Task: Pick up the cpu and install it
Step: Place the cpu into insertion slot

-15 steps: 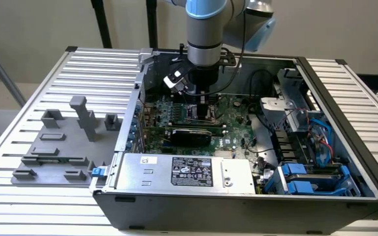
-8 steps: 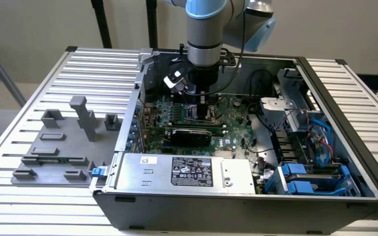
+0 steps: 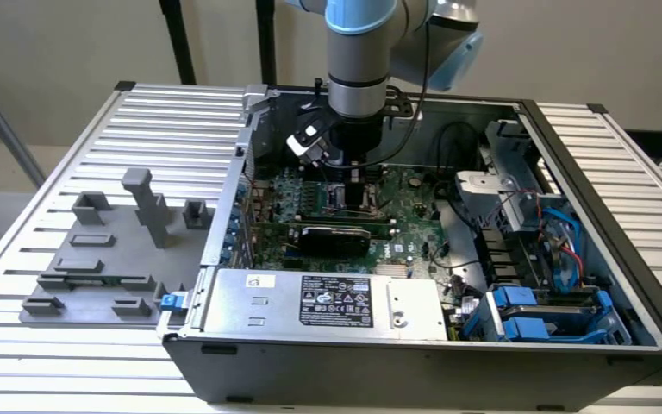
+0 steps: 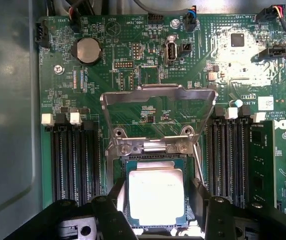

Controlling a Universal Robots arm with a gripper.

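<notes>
Because the cpu (image 4: 155, 196) lies in the socket (image 4: 155, 160) with the gripper (image 4: 157, 201) straddling it, open and not gripping, any sideways drag could skew it there.

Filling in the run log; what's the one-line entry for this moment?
cpu: lying in socket | gripper: open, astride cpu | metal frame: raised | site: motherboard

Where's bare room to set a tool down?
Bare table slats beyond the grey fixture tray, exterior view's left; more slats beyond the PC case, exterior view's right. Crowded inside the case: arm over the motherboard, cables, drive bays.
</notes>
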